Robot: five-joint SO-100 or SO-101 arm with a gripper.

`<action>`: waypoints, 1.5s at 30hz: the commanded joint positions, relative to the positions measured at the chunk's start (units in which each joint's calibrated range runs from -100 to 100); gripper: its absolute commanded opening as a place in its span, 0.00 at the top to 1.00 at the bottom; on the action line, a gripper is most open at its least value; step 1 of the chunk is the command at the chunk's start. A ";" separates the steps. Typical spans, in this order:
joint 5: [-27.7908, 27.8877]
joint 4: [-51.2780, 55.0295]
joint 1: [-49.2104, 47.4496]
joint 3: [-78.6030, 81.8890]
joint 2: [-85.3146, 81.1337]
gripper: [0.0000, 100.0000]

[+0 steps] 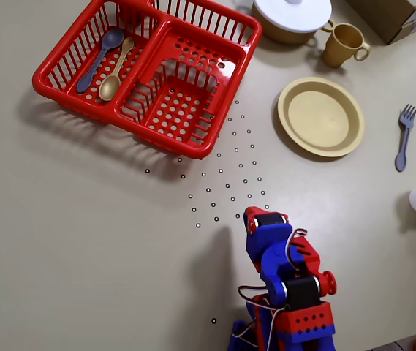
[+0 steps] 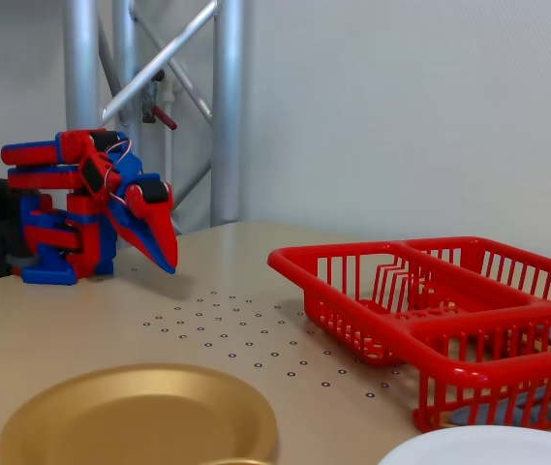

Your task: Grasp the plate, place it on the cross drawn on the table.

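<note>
Mustard-tan and empty, the plate (image 1: 321,117) lies flat on the table (image 1: 83,219) in the upper right of the overhead view, well apart from the arm (image 1: 288,289) at the bottom centre. In the fixed view the plate (image 2: 139,417) fills the lower left. The gripper (image 2: 167,262) points down above the table in the fixed view, its fingers together and holding nothing. A red basket (image 1: 149,69) sits upper left in the overhead view with two spoons (image 1: 109,62) in its left compartment. A cup (image 1: 343,44) stands above the plate, a fork (image 1: 405,135) to its right. The cross is too faint to make out.
</note>
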 commanded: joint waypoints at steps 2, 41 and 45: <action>-0.20 0.03 0.52 1.08 -0.43 1.00; 0.34 0.03 0.09 1.08 -0.43 1.00; 0.34 0.03 0.09 1.08 -0.43 1.00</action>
